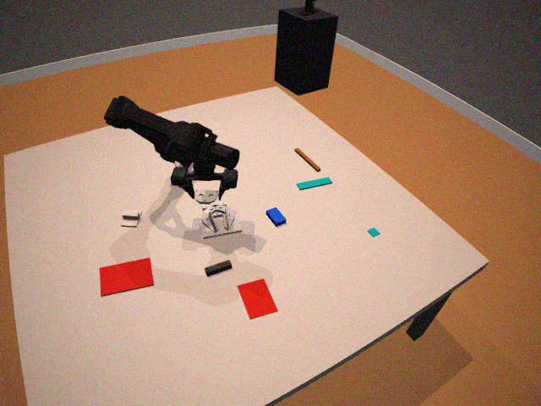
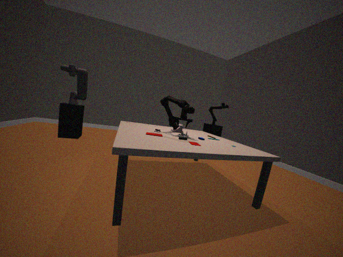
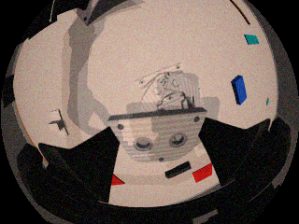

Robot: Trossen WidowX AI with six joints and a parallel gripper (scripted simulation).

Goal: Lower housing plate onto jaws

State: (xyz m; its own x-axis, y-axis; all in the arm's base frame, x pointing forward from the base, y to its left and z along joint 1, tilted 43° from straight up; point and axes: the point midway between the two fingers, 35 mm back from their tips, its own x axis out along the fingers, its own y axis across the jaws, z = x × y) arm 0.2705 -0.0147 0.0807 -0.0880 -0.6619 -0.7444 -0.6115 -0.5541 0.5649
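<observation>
At the lower middle of the wrist view, the pale housing plate [image 1: 206, 194] [image 3: 161, 135] is held between the black jaws [image 1: 206, 192] [image 3: 159, 145], which stand wide apart with one finger at each side of it. Two large round holes show in its face, with smaller ones near its upper corners. Behind it, at the centre of that view, the pale jaw assembly [image 1: 220, 220] [image 3: 168, 89] sits on the tabletop [image 1: 349, 279] [image 2: 193, 148] [image 3: 126, 47]; the plate is above it and apart from it, so it is not seated.

From the lower edge of the top view backward, one red sheet [image 1: 258, 299] [image 2: 194, 143] [image 3: 203, 173] lies at lower centre and another red sheet [image 1: 126, 277] [image 2: 154, 134] [image 3: 117, 180] at lower left. Between them is a black block [image 1: 217, 267] [image 2: 183, 138] [image 3: 177, 170]. Right of the assembly lies a blue block [image 1: 275, 216] [image 2: 201, 138] [image 3: 238, 90]. Farther back are a teal strip [image 1: 314, 183] [image 3: 251, 39] and an orange-brown stick [image 1: 307, 159] [image 3: 240, 12]. Beyond the tabletop, at the top of the frame, stands a black pedestal [image 1: 304, 52] [image 2: 213, 128].
</observation>
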